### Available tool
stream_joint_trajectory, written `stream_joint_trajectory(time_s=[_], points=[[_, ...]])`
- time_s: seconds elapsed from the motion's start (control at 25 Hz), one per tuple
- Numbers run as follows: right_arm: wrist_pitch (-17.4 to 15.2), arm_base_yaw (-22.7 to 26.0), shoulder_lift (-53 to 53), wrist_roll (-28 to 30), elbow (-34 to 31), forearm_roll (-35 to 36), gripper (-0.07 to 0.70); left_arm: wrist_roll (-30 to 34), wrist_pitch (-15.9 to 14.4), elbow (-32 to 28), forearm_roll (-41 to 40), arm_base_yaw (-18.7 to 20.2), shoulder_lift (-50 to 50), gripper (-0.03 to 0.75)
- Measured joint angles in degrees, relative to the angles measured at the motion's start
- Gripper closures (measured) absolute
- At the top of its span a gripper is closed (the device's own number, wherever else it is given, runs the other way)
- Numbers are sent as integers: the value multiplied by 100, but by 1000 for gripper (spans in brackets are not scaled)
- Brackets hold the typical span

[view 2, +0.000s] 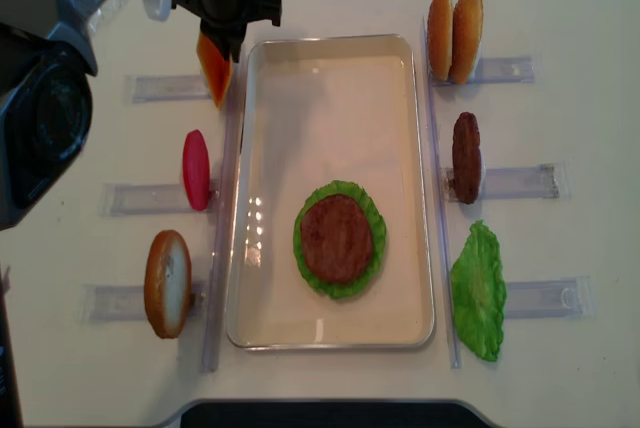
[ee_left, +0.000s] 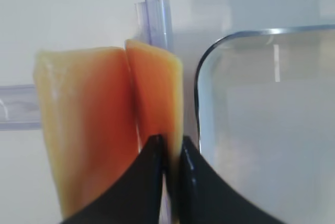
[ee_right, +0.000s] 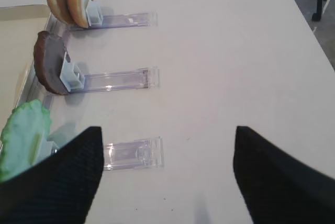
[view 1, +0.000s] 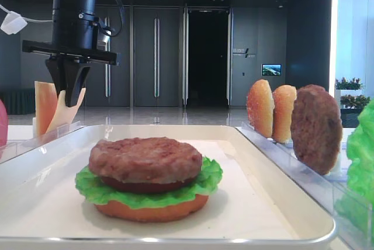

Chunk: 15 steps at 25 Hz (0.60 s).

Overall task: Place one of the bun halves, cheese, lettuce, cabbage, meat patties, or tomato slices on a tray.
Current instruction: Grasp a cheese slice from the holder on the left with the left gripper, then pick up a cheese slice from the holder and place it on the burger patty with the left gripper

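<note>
Two orange cheese slices stand in a clear rack left of the white tray (ee_left: 201, 72). My left gripper (ee_left: 170, 145) is shut on the top edge of the right-hand cheese slice (ee_left: 157, 88), the one nearest the tray's corner. The other cheese slice (ee_left: 84, 124) stands beside it. From above, the left gripper (view 2: 222, 48) is at the tray's (view 2: 330, 40) far left corner. A patty (view 2: 338, 238) lies on lettuce (view 2: 340, 190) on the tray, over a bun half (view 1: 152, 210). My right gripper (ee_right: 167, 130) hangs open over bare table, holding nothing.
Clear racks flank the tray. On the right stand two bun halves (view 2: 455, 33), a patty (view 2: 466, 156) and a lettuce leaf (view 2: 478, 290). On the left stand a red tomato slice (view 2: 196, 170) and a bun half (view 2: 167, 283).
</note>
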<state>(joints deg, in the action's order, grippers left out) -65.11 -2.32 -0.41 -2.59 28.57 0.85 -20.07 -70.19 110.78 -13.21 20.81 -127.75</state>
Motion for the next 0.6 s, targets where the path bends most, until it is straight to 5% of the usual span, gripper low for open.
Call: stream_joint_trajectory(time_s=[0.6], points=[[0,0,0,0,0,0,108,227,-23,97,651,10,868,690]])
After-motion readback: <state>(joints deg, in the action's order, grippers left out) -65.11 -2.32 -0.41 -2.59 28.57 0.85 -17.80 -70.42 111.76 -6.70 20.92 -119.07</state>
